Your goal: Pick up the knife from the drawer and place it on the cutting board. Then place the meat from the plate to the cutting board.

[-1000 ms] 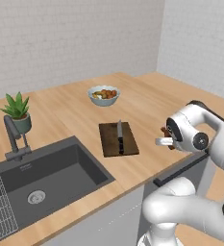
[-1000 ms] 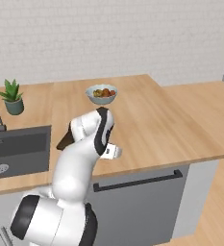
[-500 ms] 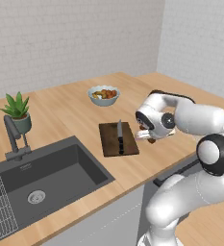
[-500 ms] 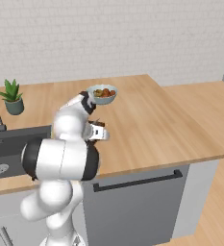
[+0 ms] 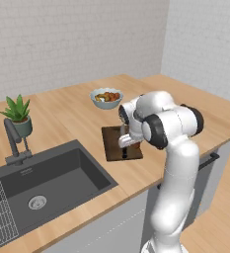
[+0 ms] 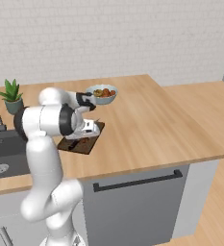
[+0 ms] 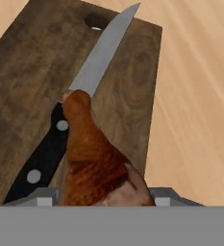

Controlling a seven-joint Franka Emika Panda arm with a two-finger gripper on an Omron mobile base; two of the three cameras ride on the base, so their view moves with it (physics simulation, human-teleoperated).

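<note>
Over cutting board (image 7: 31, 62), hand-held meat (image 7: 96, 163)

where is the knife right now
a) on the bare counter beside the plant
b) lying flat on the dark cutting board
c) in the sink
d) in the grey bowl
b: in the hand view the knife lies flat on the dark cutting board, its blade pointing toward the board's hole, while the gripper holds the meat just above the black handle.
</note>
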